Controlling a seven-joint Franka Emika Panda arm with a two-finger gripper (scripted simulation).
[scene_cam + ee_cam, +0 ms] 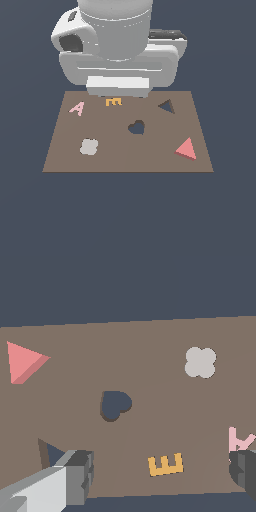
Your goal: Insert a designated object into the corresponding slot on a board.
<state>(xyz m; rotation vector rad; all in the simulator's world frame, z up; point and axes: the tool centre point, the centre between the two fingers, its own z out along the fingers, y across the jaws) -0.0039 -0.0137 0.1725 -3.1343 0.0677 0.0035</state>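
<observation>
Gripper: your grey two-fingered gripper (160, 476) is hanging with its fingers spread wide and holding nothing; the small orange letter E (165, 464) is lying on the board between them.
Designated object: the small flat salmon-red triangular block (186, 148) is lying flat on the flat brown square board (127, 160), toward 4 o'clock from the board's centre in the exterior view, well apart from your gripper.
Slot: the small dark triangle-shaped cutout (166, 106) is sitting toward 2 o'clock from the centre, at 12 o'clock from the red block, empty.
Wrong grab: you are hovering over the E, so dropping straight down would likely be closing on it, not the triangle.
Wrong hole: the dark heart-shaped cutout (136, 127) is lying near the centre, close to the slot; a drifting carry could be ending there.
Rotation: the block's corners appear to be pointing much the same way as the cutout's, so seating may be needing little or no turning.
Bystanders: the pink letter A (77, 107) and the grey rounded blob (89, 146) are resting toward 10 and 8 o'clock, clear of your likely path.
</observation>
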